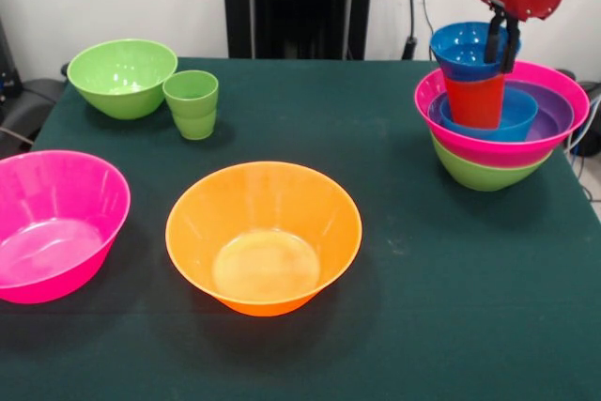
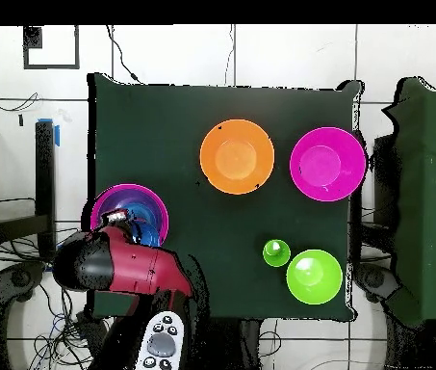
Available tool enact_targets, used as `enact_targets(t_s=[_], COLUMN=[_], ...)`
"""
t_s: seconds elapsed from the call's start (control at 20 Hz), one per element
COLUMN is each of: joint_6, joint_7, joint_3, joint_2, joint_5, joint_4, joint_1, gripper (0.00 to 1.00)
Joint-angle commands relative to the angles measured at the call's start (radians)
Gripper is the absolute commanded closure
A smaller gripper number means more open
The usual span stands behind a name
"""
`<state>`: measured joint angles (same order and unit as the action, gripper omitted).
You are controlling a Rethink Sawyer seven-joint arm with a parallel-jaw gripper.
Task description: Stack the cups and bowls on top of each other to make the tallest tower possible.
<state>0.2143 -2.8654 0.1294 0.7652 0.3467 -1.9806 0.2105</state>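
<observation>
The gripper [image 1: 500, 42] hung over the tower [image 1: 502, 129] at the table's [image 1: 394, 260] corner, its two black fingers [image 1: 492, 39] closed across the rim of a small blue bowl [image 1: 467, 50], one finger inside and one outside. That bowl sat tilted on top of the red cup [image 1: 475, 100]; whether it rested fully on the cup or was partly lifted was hard to judge. The cup stood in a second blue bowl [image 1: 512, 117], nested in a purple bowl [image 1: 556, 110], a pink bowl [image 1: 563, 91] and a green bowl [image 1: 479, 174] at the bottom. Well apart lay an orange bowl [image 1: 264, 237] and another pink bowl [image 1: 53, 224], both empty and upright. Farther off, a green cup [image 1: 192, 103] stood just beside a second green bowl [image 1: 122, 77]. From overhead, the red arm [image 2: 115, 265] covered part of the tower.
</observation>
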Motion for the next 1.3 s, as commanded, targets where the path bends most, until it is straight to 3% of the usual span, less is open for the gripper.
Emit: enact_targets(t_s=[0.05, 0.15, 0.4, 0.95, 1.3], joint_6=[0.065, 0.101, 0.211, 0.422, 0.676], joint_7=[-0.052, -0.043, 0.012, 0.108, 0.222], joint_3=[-0.033, -0.004, 0.017, 0.031, 0.035], joint_2=[-0.057, -0.048, 0.049, 0.208, 0.348], joint_5=[-0.038, -0.052, -0.082, -0.171, -0.272], joint_4=[-0.012, 0.003, -0.010, 0.004, 0.093], joint_1=[0.035, 0.056, 0.034, -0.060, -0.144], gripper=[0.00, 0.00, 0.00, 0.00, 0.00])
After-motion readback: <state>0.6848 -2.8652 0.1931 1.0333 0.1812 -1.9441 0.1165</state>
